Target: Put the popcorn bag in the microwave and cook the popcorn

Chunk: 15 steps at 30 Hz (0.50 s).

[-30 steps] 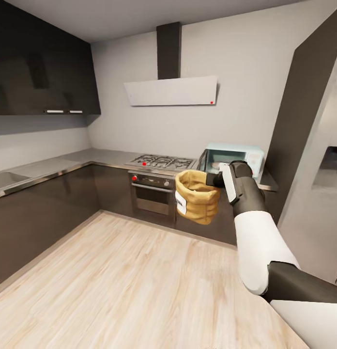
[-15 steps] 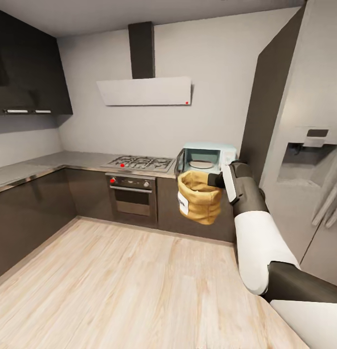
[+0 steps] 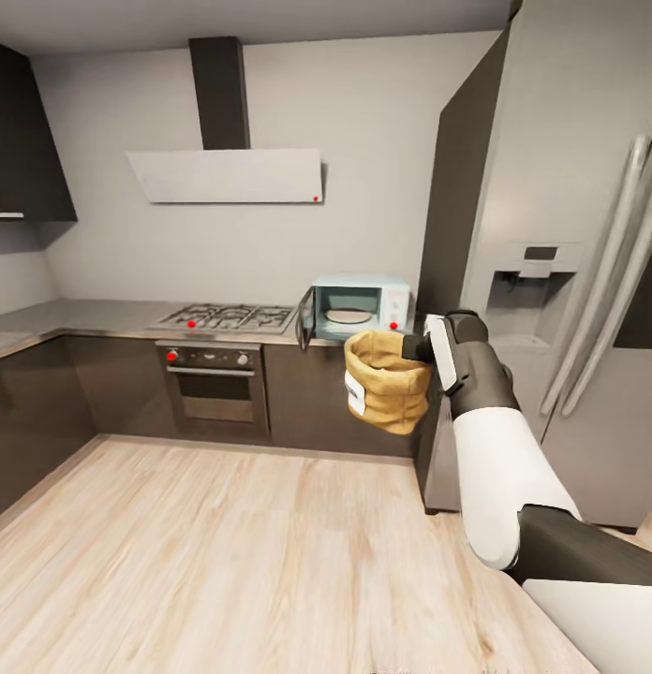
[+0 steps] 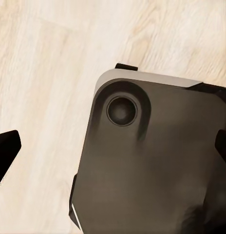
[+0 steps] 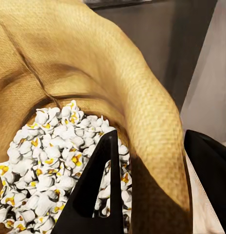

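Popcorn bag (image 3: 386, 379): squat mustard-tan crumpled sack, rolled rim, small white label on its side; right wrist view shows it (image 5: 93, 73) full of white-yellow popped kernels. R gripper (image 3: 422, 348) pinches the bag's rim, one finger (image 5: 96, 190) inside among the kernels, the other outside the wall. Bag hangs in mid-air over the wood floor (image 3: 223, 552), in front of & below the microwave (image 3: 356, 306), whose door stands open on the countertop (image 3: 73, 318). L gripper (image 4: 113, 151): fingertips spread wide apart.
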Tool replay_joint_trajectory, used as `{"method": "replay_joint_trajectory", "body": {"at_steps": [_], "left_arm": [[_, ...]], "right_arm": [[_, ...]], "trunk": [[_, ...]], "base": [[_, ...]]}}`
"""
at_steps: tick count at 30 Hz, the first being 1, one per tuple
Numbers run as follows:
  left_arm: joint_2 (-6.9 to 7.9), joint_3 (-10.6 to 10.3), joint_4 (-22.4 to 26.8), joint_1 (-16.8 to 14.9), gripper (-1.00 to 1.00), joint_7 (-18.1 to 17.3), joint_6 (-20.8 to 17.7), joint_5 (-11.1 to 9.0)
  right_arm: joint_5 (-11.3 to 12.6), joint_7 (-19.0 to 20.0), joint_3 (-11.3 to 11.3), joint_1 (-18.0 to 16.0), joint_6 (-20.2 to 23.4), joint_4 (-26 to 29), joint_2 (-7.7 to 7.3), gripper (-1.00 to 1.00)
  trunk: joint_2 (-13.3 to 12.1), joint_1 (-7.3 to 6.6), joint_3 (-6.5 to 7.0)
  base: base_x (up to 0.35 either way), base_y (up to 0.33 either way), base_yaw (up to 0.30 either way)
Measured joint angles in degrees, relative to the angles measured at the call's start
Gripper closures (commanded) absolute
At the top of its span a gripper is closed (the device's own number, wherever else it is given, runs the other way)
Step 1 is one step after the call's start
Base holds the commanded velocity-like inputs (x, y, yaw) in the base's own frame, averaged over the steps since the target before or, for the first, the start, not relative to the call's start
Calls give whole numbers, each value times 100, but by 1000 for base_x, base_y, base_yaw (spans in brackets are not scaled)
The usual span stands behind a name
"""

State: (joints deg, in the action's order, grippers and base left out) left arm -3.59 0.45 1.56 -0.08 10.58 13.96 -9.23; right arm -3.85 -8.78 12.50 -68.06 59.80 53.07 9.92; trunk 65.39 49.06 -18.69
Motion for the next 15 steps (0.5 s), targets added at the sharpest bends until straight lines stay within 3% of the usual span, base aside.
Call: {"method": "replay_joint_trajectory", "body": {"at_steps": [4, 15], "left_arm": [[0, -1, -3, 0, -100, 0, 1, 0], [0, 2, -1, 0, -100, 0, 2, -1]], "right_arm": [[-12, -1, -1, -1, -1, -1, 0, 100], [-16, 13, -9, 0, -3, 23, 1, 100]], "trunk": [[0, 0, 0], [0, 0, 0]], "base": [[0, 0, -217], [0, 0, -13]]}}
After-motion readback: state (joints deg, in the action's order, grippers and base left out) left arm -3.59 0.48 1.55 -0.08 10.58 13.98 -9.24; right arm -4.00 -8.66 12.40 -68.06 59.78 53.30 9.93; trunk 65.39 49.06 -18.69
